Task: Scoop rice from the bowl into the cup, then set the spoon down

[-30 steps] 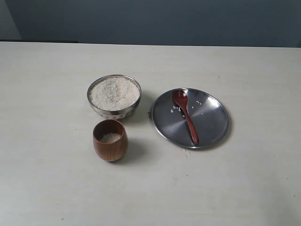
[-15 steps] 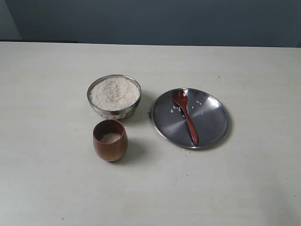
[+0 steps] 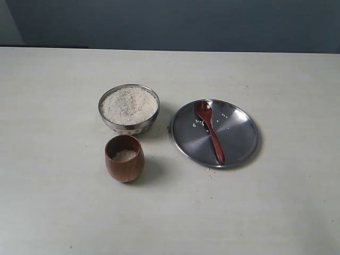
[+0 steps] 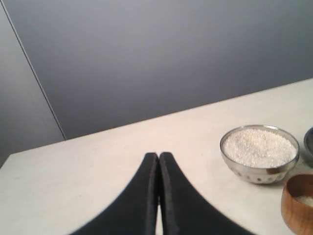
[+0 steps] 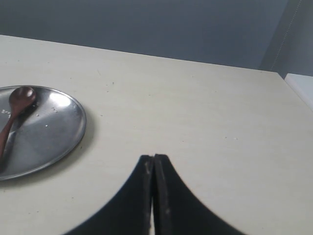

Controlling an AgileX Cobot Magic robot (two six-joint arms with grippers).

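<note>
At the left gripper [image 4: 159,155] the jaws are seen pressed together tip to tip, w/ nothing held; at the right gripper [image 5: 153,157] the jaws are likewise closed tight & empty. Both are held over the pale table [image 3: 276,202], apart from all items. Mid-table, the bowl [image 3: 127,127] is filled nearly to the rim w/ rice [image 3: 129,105]. The cup [image 3: 125,169] is stood upright just in front of it, not touching, w/ a little rice at its bottom. Right of the bowl, the spoon [image 3: 211,130] is laid on a flat steel plate [image 3: 239,135], head toward the far side, w/ a few loose grains [image 3: 197,124] scattered by it.
</note>
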